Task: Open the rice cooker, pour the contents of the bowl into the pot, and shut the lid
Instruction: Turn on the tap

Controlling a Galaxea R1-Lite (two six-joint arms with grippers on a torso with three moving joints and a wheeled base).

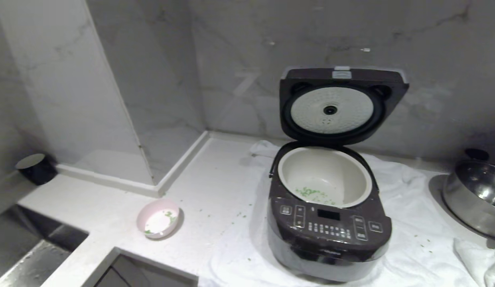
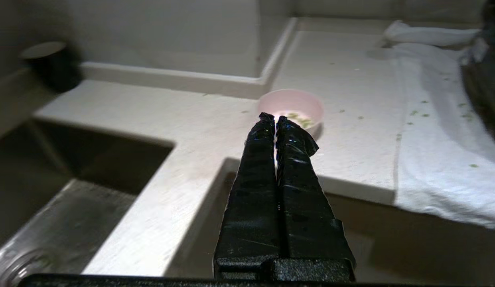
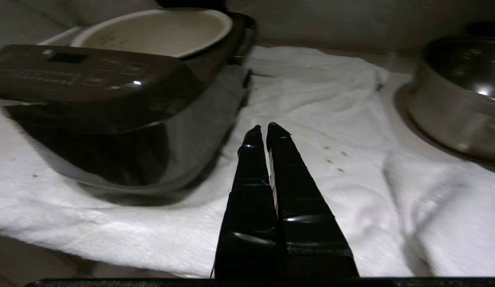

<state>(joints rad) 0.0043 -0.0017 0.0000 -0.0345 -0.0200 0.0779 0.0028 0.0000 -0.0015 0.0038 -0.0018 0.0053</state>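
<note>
left hand (image 2: pixel 275 117) shut, glossy black

Left claw (image 2: pixel 275 117): 2 long fingers (image 2: pixel 253 187), black all over, wrapped in glossy tape-like covering with creases and wrinkles. Broad at the base, narrowing toward the tips. Covering torn and ragged at the tips, 1 loose flap sticking out on the side of 1 finger. Below the fingers, a matte black block with a grainy, pebbled surface, and a dark straight edge of the wrist housing under it.

Right claw (image 3: pixel 263 127): same build, 2 black tapering fingers (image 3: pixel 247 207), shiny with bright highlights, faint ridges across the wrap, tips slightly rounded and uneven. Dark housing edge along the base. No cables, screws or markings visible.
</note>
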